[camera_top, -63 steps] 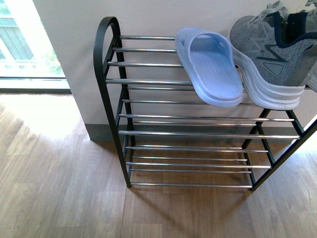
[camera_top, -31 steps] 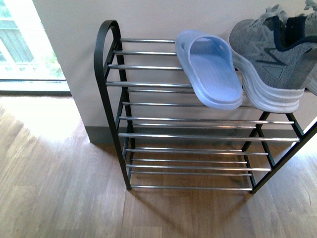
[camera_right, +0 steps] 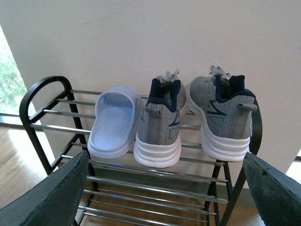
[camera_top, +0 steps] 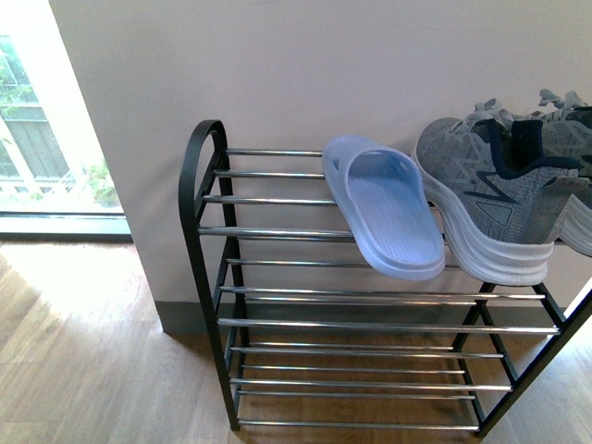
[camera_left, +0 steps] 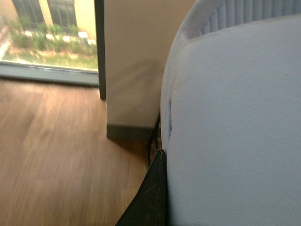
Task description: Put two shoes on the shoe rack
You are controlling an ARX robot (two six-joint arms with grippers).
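Note:
Both grey sneakers stand side by side, heels outward, on the top shelf of the shoe rack (camera_right: 37,108): one sneaker (camera_right: 160,127) in the middle, the other (camera_right: 225,117) at the rack's right end. From the front the rack (camera_top: 199,213) holds one sneaker (camera_top: 490,203), and the second (camera_top: 575,176) is cut off by the picture's edge. My right gripper (camera_right: 162,197) is open and empty, back from the rack and facing it. My left gripper (camera_left: 162,197) is shut on a pale blue slipper (camera_left: 235,132); one dark finger (camera_left: 151,197) shows against it. Neither arm is in the front view.
Another blue slipper (camera_top: 393,213) lies on the top shelf left of the sneakers, its heel overhanging the front rod. The three lower shelves (camera_top: 370,356) hold nothing. The rack stands against a white wall (camera_top: 277,74). A window (camera_top: 37,157) is at the left, above wood flooring (camera_top: 83,370).
The front view has shifted: the rack now sits lower and smaller in the picture, with more wall above it. The slipper and sneakers on the rack have not moved.

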